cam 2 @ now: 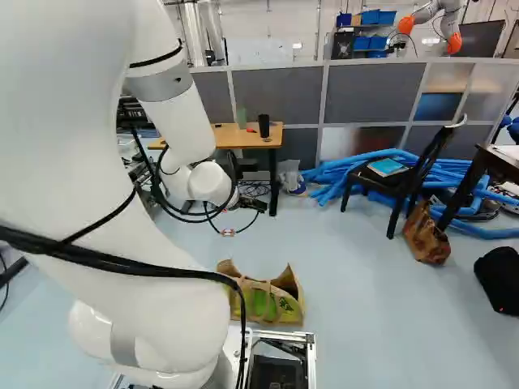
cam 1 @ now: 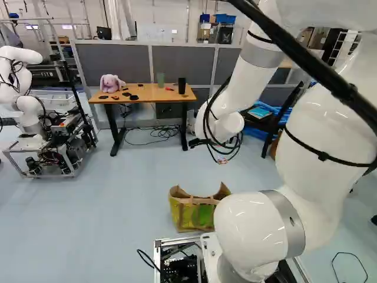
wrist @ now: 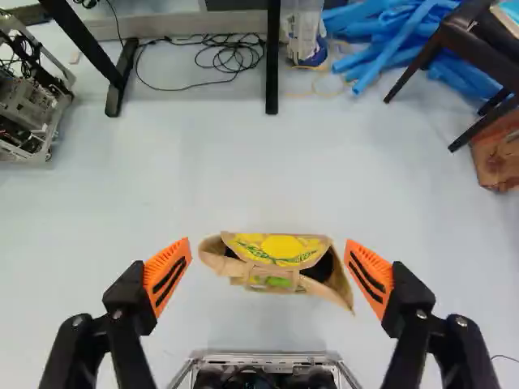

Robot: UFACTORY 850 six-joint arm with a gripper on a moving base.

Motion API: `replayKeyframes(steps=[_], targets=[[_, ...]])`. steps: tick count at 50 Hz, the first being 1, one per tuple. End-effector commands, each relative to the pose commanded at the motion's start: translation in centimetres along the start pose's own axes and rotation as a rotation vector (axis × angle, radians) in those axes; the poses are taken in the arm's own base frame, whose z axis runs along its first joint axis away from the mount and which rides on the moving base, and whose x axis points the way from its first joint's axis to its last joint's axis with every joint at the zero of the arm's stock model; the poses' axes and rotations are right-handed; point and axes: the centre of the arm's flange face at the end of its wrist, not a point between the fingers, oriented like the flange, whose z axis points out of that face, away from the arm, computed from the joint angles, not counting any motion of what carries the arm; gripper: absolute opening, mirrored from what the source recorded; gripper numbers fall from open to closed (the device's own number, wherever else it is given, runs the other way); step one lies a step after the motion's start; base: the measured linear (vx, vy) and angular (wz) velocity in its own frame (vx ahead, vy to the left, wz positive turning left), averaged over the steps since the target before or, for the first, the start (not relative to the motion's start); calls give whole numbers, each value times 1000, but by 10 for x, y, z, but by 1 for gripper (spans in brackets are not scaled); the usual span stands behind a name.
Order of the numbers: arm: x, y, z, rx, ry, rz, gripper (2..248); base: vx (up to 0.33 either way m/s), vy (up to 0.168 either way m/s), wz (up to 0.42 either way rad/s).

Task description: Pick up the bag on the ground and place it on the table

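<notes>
Step in hand, we'd say: lining up for the pickup, no grasp made. Bag [cam 1: 181,216] sits on the floor [cam 1: 106,194], lower middle of the left base view, lower middle of the right base view too, just ahead of the base frame [wrist: 263,357]. Gripper [wrist: 268,242]: fingers spread wide, nothing held; in the wrist view the bag shows between the orange pads [wrist: 169,275], apparently well below them, neither touching. Next we need to lower roughly straight down, keep the bag centred, then close on its upper part. Its sides look soft, so a shallow pinch could slip or fold them; we should watch the base frame too. Table [cam 1: 147,94] is upper left of the left base view, with a plush toy [cam 1: 110,83] and cups [cam 1: 181,86] on it; placing comes after the lift.
</notes>
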Motion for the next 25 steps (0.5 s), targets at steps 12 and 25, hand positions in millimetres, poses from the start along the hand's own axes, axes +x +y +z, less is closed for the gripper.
replayKeyframes(steps=[12, 25], targets=[[7, 6, 16, -8, -130, 14, 247, 0, 0, 0], [10, 20, 42, -23, -293, 46, 247, 0, 0, 0]])
